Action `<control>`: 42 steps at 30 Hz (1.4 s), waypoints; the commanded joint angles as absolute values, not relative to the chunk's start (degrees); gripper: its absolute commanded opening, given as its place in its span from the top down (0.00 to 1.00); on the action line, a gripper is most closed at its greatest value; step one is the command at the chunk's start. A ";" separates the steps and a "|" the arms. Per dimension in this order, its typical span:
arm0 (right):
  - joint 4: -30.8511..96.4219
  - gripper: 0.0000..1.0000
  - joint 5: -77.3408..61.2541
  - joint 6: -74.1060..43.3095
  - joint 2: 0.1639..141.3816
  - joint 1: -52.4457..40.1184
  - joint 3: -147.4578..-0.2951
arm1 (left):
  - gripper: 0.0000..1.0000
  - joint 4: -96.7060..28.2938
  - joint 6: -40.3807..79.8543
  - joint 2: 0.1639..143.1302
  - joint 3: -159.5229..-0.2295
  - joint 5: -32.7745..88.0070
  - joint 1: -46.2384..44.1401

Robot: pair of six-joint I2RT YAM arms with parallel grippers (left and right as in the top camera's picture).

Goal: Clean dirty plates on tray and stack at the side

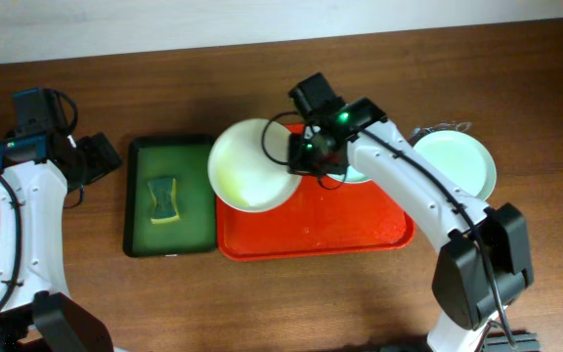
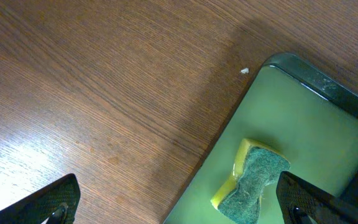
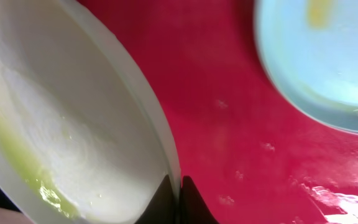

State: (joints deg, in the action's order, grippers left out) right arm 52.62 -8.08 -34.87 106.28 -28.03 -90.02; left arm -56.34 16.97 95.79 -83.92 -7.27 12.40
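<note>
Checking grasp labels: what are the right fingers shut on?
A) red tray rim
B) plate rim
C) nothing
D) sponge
B: the right fingers pinch the rim of the plate, while the sponge lies in the green tray.

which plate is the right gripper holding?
The plate overhanging the red tray's left edge; the right gripper pinches its rim. The on-tray plate and table-side plate lie free.

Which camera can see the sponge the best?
The left wrist camera. The sponge is close up there, so its yellow body and green scrubby top are clear, lying on the green tray. The overhead view shows it whole but small. The right wrist view does not show it.
</note>
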 commanded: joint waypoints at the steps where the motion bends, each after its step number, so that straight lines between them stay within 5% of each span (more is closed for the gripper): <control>1: 48.18 0.96 -2.79 -38.54 105.49 -32.03 -91.20 | 0.01 -56.27 17.54 95.22 -84.42 -6.85 12.71; 12: 38.76 0.96 27.73 -38.11 109.14 -47.94 -91.20 | 0.01 -56.27 17.54 95.22 -84.44 -6.85 12.71; 29: 10.70 0.96 80.90 12.49 109.06 -64.75 -91.33 | 0.01 -56.27 17.54 95.22 -84.42 -6.85 12.71; 42: 6.17 0.96 83.11 17.93 109.06 -64.75 -91.31 | 0.01 -56.27 17.54 95.22 -84.44 -6.85 12.71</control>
